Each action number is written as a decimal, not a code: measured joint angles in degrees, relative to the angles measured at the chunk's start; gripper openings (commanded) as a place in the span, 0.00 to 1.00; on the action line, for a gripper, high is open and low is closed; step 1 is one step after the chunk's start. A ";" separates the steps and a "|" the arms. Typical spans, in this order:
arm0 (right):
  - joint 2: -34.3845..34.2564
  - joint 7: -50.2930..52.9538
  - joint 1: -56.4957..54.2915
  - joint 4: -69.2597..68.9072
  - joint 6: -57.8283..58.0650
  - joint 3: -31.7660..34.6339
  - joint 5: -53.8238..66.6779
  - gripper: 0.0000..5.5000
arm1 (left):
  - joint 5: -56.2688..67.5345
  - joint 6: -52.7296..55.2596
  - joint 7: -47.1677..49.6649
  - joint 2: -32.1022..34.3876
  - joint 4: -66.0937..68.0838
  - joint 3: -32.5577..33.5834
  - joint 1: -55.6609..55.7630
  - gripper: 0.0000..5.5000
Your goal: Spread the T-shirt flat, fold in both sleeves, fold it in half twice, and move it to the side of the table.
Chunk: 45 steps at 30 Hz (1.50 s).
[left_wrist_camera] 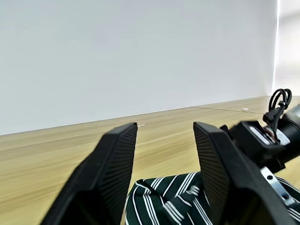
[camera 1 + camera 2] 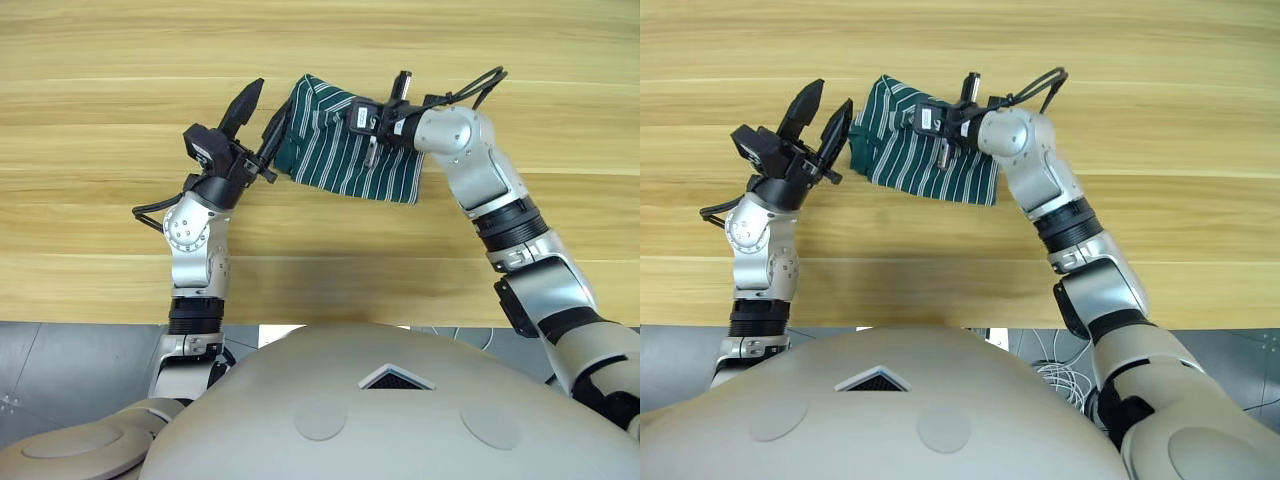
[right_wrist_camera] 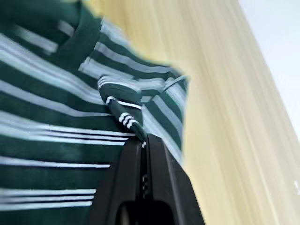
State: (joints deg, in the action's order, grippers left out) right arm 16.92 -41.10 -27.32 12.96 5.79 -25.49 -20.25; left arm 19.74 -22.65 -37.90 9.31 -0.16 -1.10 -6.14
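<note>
Here, the right gripper was pictured with its two black fingers pressed together, a small ridge of striped cloth caught at their tips. The fold so held belonged to the T-shirt, a dark green garment with white stripes, which was bunched into a compact, roughly rectangular bundle on the wooden table. The right arm was bent across from the robot's right, so that its wrist was placed over the upper part of the bundle and a looped black cable over the bare table to the bundle's right.

The left gripper was shown partly open and holding nothing, its fingers pointed away from the robot and raised at a tilt. It was positioned just beside the bundle's left edge; whether the nearer finger was touching the cloth could not be told. From the left wrist, the striped fabric was seen low between the parted fingers, with the right wrist's housing just beyond it.

The garment was set near the middle of the table, well back from the near edge. A plain pale wall was visible behind the table's far side.
</note>
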 measured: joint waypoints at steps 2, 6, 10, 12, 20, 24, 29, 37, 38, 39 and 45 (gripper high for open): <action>-0.64 -0.46 -0.34 -0.28 0.02 0.51 1.16 0.00 | 0.28 -0.02 -0.28 -0.04 0.66 0.00 0.02 0.38; -1.02 -0.94 -1.51 -1.26 0.05 1.44 4.04 0.00 | 1.05 -0.02 -0.85 -0.16 2.32 0.01 0.06 0.38; -1.25 -0.07 -4.34 1.43 -0.89 2.19 4.42 0.00 | 2.54 -0.01 -1.85 -0.27 3.67 0.14 0.11 0.38; -1.24 2.01 -6.81 7.18 -2.61 2.29 3.88 0.00 | 2.80 -0.03 -2.35 -0.37 4.15 0.14 0.14 0.38; -2.32 5.41 -12.45 22.77 -8.56 2.45 3.17 0.00 | 2.13 -0.22 -3.94 -0.88 7.00 -1.23 0.26 0.38; -2.67 5.40 -12.77 27.82 -11.91 1.03 2.02 0.13 | 1.81 -0.50 -4.13 -1.15 8.45 -2.16 0.35 0.38; -3.89 8.91 -17.10 35.44 -15.38 1.39 1.74 0.30 | 1.41 -0.78 -4.90 -1.43 9.67 -3.30 0.81 0.38; -4.07 20.80 -21.71 44.46 -18.40 2.63 -1.89 0.55 | 0.37 -1.34 -5.66 -2.28 11.44 -4.32 1.34 0.38; -4.06 21.74 -22.13 45.10 -18.61 2.68 -2.31 0.58 | 0.35 -1.35 -5.67 -2.32 11.44 -4.33 1.34 0.38; -4.02 22.80 -22.35 45.95 -18.94 2.69 -2.57 0.61 | 0.33 -1.37 -5.69 -2.36 11.44 -4.34 1.33 0.38; -1.61 19.28 -19.09 35.86 -26.46 6.99 3.23 0.66 | 0.30 -1.65 -5.65 -2.94 11.42 -4.31 1.23 0.38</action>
State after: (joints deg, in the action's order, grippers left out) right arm 15.30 -21.82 -46.41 48.82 -20.67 -18.50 -17.02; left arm 20.05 -24.30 -43.55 6.37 11.26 -5.41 -4.91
